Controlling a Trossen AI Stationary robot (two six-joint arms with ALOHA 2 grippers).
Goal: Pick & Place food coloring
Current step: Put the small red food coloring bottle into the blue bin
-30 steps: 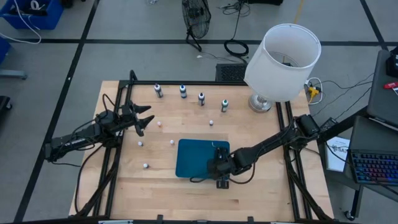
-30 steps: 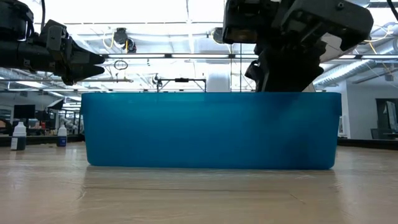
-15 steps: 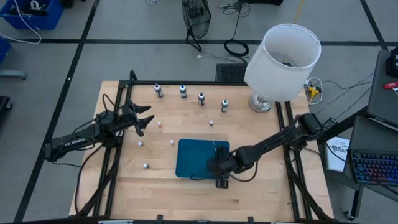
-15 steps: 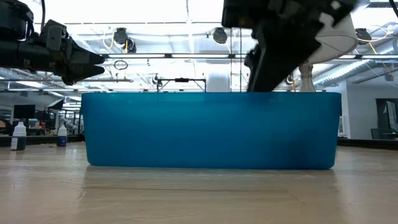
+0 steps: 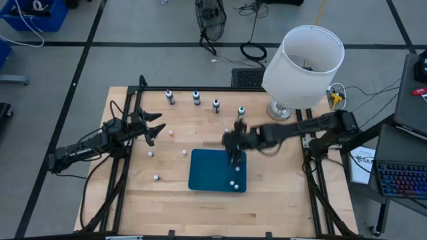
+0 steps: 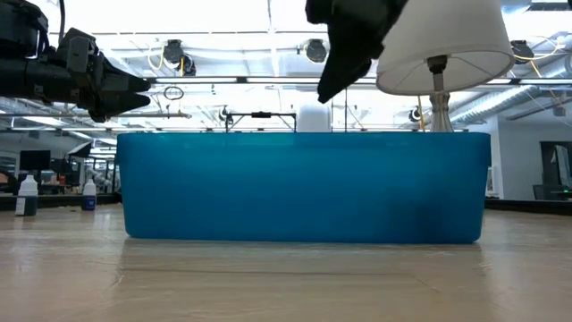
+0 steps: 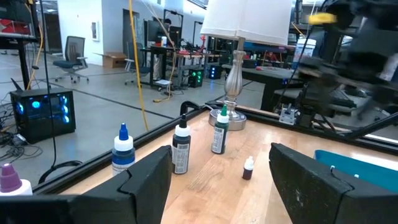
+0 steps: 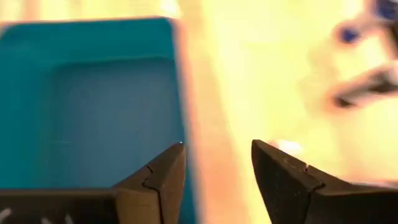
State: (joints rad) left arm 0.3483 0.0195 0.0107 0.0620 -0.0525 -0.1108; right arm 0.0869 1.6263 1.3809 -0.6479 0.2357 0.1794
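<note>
One more small bottle now lies in the blue tray, released by the right gripper, which has lifted away open; left gripper waits open.

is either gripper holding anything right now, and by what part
Nothing is held. The right gripper is open and empty above the blue tray; the left gripper is open and empty too.

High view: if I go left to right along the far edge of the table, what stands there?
first bottle → second bottle → third bottle → fourth bottle → lamp
</note>
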